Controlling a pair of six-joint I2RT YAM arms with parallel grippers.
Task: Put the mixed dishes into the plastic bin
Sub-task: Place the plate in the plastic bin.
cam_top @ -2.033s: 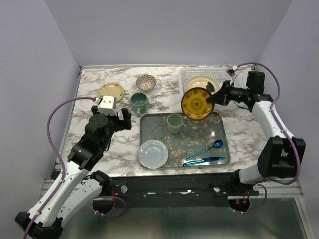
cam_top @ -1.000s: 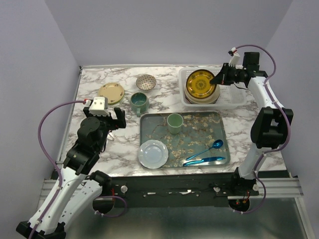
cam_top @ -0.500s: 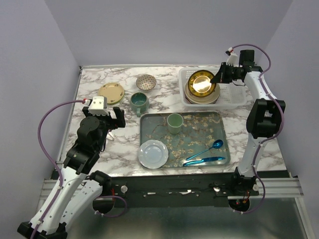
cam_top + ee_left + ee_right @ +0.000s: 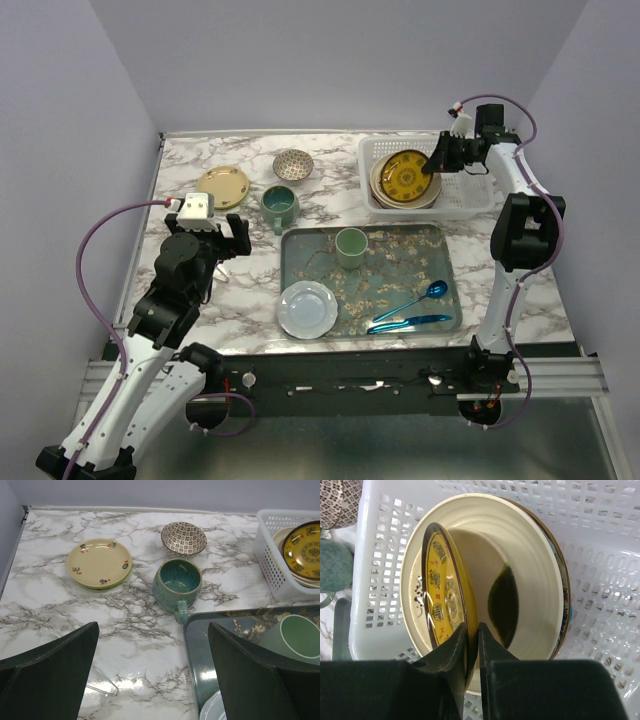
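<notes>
Nearest the arm bases, a pale plate (image 4: 307, 308), a green cup (image 4: 351, 246) and a blue spoon (image 4: 412, 300) sit on the blossom-patterned grey tray (image 4: 300, 262). Left of it, the left gripper (image 4: 152, 630) hangs over the marble table (image 4: 60, 615), jaws spread wide with nothing between them. Beyond lie the dark teal mug (image 4: 177, 582), a lime-rimmed plate (image 4: 99, 562) and the speckled bowl (image 4: 183, 536), all outside the bin.

Farthest back, the plastic bin (image 4: 600, 510) holds a cream plate (image 4: 520, 540). The amber-yellow plate (image 4: 442, 595) stands tilted on edge inside it, its rim between the narrowly parted fingers of the right gripper (image 4: 471, 626). The step in hand looks like releasing this plate. Next the fingers should part fully and lift clear so it settles flat.

Whether the fingers pinch the rim or merely straddle it, I cannot tell. A darker rim peeks from under the cream plate, and how many plates lie beneath is hidden.
</notes>
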